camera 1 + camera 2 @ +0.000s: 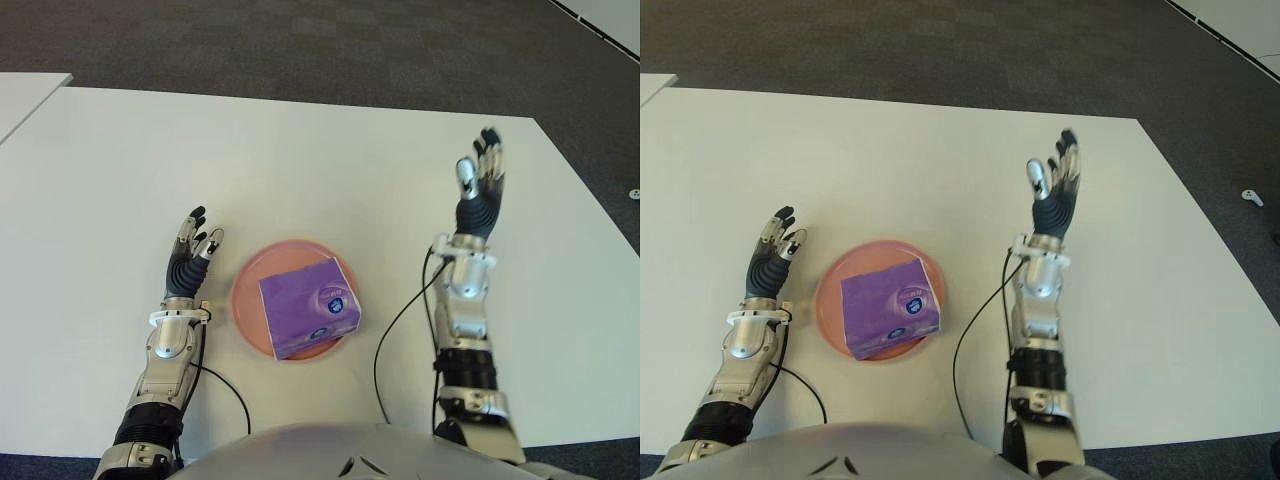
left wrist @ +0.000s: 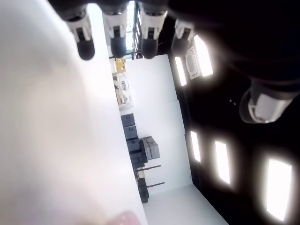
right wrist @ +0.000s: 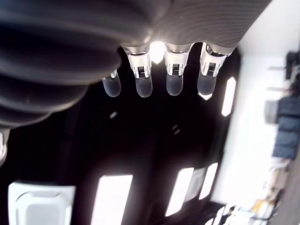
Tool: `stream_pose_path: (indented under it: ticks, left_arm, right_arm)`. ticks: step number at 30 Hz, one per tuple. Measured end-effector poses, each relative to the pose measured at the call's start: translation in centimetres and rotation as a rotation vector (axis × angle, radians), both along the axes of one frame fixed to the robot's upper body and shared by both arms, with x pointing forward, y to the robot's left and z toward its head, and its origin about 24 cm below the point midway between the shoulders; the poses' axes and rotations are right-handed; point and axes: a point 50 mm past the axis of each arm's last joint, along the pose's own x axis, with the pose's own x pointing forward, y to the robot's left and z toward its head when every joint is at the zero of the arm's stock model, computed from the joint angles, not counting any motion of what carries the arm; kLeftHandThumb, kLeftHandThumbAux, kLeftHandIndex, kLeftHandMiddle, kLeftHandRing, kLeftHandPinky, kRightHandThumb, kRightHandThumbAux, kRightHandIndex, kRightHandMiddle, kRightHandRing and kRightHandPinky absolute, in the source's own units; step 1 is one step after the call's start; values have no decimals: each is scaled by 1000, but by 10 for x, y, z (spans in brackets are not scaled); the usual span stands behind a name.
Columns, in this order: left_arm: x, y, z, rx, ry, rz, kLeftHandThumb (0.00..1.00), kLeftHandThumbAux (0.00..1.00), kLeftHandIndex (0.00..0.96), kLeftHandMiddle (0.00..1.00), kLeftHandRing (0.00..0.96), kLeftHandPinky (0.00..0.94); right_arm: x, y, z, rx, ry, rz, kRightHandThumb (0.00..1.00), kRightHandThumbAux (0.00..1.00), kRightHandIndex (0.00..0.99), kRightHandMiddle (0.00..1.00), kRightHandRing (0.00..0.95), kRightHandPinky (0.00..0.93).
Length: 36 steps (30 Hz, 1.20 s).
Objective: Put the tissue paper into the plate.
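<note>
purple tissue paper (image 1: pixel 308 305), pink plate (image 1: pixel 246 292), white table (image 1: pixel 300 170)

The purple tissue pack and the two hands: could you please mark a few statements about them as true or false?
1. The purple tissue pack lies on the pink plate. True.
2. The left hand is grasping the tissue pack. False: it shows to the left of the plate, fingers extended, holding nothing.
3. The right hand is open, fingers extended, well to the right of the plate. True.
4. The plate sits at the far edge of the white table. False: it is near the robot's side, between the two arms.
5. A black cable runs along the table beside the right arm. True.
</note>
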Motion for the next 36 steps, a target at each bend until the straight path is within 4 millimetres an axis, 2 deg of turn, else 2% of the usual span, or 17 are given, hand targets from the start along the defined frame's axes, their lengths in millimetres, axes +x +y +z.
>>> stream_pose_path:
  ticks: [6,15,23,31,36]
  left_arm:
    - [0,-1,1,-2,2,1,0,386,0,0,0,0]
    - [-2,0,1,2,9,3,0,380,0,0,0,0]
    - [-2,1,0,7,16,0,0,379,0,0,0,0]
    - [-1,1,2,12,3,-6,0,383,0,0,0,0]
    - [-2,2,1,10,8,-3,0,386,0,0,0,0]
  right_arm:
    - [-12,12,-6,14,-65,23,24,393,0,0,0,0]
    - [-40,11,-25,-28,64,22,13,433,0,0,0,0]
    - [-42,19,-16,-11,43,77,9,443,0,0,0,0]
    - [-55,36,-22,-8,113,165,9,461,0,0,0,0]
    - [-61,39,-29,-8,179,192,2,472,0,0,0,0]
